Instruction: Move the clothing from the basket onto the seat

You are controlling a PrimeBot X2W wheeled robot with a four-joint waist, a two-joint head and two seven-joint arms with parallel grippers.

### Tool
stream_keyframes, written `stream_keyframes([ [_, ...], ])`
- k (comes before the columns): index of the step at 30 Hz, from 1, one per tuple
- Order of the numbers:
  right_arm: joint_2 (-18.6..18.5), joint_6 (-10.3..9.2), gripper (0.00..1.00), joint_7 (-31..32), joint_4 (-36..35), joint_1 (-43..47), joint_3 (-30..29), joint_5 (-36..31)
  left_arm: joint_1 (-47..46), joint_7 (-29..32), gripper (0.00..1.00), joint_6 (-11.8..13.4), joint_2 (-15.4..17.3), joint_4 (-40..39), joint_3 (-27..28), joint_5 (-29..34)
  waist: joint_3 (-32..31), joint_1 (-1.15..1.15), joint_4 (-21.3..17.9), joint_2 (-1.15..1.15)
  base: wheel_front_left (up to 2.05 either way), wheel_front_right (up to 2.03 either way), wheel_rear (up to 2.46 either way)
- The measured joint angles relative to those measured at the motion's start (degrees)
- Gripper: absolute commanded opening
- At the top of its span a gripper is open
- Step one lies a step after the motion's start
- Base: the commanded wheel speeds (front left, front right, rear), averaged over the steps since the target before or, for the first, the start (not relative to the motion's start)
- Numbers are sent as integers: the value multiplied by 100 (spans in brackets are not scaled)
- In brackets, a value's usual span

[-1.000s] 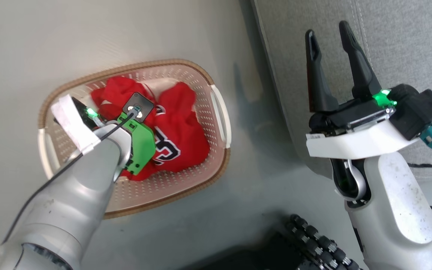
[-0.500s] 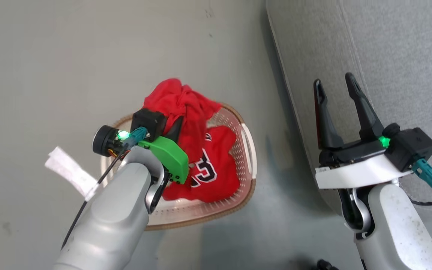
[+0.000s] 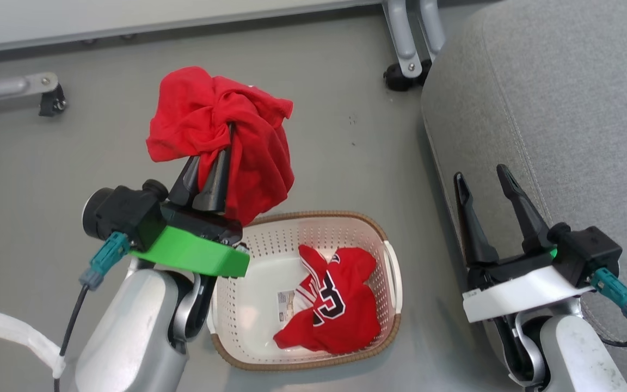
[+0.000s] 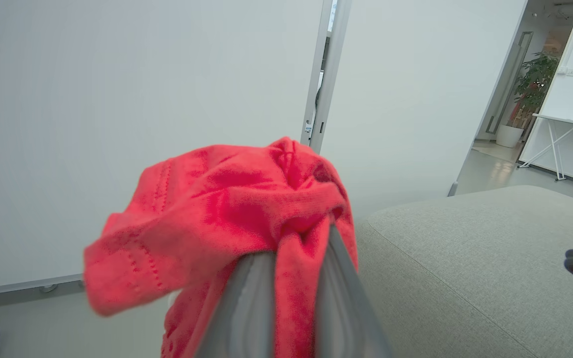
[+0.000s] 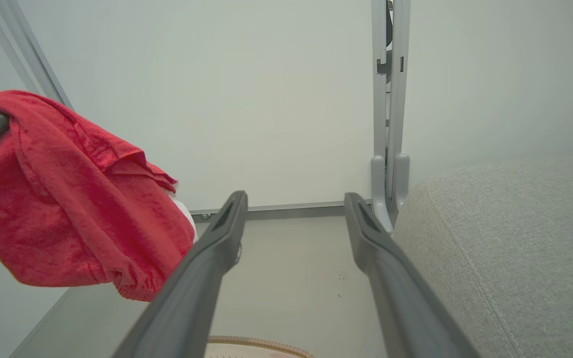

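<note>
The plain red shirt (image 3: pixel 210 114) is bunched around the tips of the left end effector (image 3: pixel 220 146). The two dark fingers are clenched on a fold of it, and the rest of the cloth drapes down over them in soft, crumpled folds. The shirt hangs free of the basket (image 3: pixel 319 216), in the air over the basket's far left rim as the head view shows it. The left arm rises from beside the basket's left end, with its wrist tipped so the fingers point up and away. A bright green mount (image 3: pixel 194 256) sits below the fingers.

The jersey (image 3: pixel 335 310), red with white-and-black numerals and white stripes, lies crumpled inside the basket against its right wall. A barcode sticker (image 3: pixel 286 299) shows on the bare bottom beside it. The basket is oval, of cream perforated plastic with a brown woven-look rim, and stands on the smooth grey floor (image 3: pixel 74 163).

The right end effector (image 3: pixel 480 173) is to the right of the basket, released, with its long fingers spread and nothing between them. It points forward along the rounded edge of the seat (image 3: pixel 564 109), a grey woven cushion with a stitched seam that lies to the right of the basket.
</note>
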Motion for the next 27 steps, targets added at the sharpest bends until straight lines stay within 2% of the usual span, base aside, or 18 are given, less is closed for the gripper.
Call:
stream_keyframes([
  [6,0,0,100,204,-121,370,46,0,523,1,0,-51,-5,-638,137,70,-535,0,157,0,0,0,0],
  [17,10,0,100,493,-390,1089,100,27,1423,93,0,-3,47,-1040,-16,29,-1413,0,262,0,0,0,0],
  [27,38,0,100,584,-550,1233,135,29,1490,182,0,10,107,-1140,-74,-4,-1594,0,355,0,0,0,0],
])
